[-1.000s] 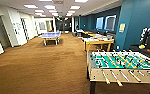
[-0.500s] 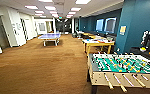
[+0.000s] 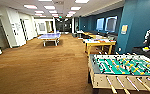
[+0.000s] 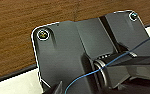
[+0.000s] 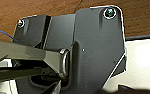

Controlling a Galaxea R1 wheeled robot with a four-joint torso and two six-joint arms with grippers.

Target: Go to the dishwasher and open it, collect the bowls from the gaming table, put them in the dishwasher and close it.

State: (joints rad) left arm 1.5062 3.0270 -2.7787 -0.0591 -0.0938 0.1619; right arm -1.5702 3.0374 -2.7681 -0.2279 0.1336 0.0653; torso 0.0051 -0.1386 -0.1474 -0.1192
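Note:
The gaming table (image 3: 99, 42), with a white top and yellow edges and legs, stands mid-room on the right, beyond the foosball table. Small coloured things lie on its top, too blurred to name, and I cannot make out any blue bowls there. The dishwasher is out of view. Both wrist views look down past the robot's dark plate onto brown wood-look floor (image 4: 28, 15).
A green-field foosball table (image 3: 123, 71) with rods stands close at the lower right. A blue ping-pong table (image 3: 50, 37) is farther off, left of centre. More yellow tables (image 3: 88, 33) line the teal right wall. Open brown floor (image 3: 41, 67) stretches ahead and to the left.
The whole head picture has shifted slightly: the foosball table sits a little lower and the far tables a touch more to the right, so the camera has moved. Nothing in the room has moved.

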